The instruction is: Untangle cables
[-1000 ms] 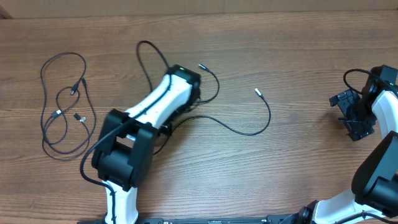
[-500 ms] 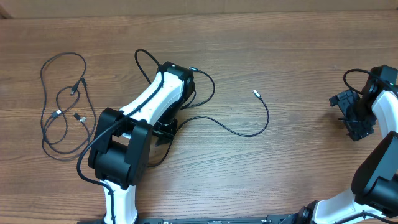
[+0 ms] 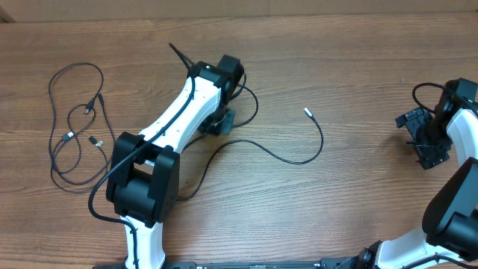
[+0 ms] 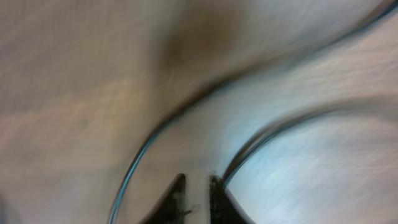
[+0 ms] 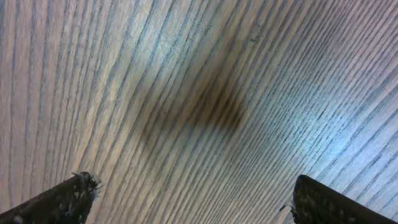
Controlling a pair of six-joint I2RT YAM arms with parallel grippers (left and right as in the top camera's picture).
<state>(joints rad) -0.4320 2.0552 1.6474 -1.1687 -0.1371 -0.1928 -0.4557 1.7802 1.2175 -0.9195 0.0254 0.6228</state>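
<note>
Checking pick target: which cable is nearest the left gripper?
The shorter curved cable; it runs right past the left gripper. The looped bundle lies apart, at far left.

My left arm (image 3: 175, 123) stretches from seven o'clock up toward twelve, my left gripper (image 4: 196, 188) pinched nearly closed with a slim gap. My right arm (image 3: 457, 198) sits folded at three o'clock, my right gripper (image 5: 194, 193) spread wide.
</note>
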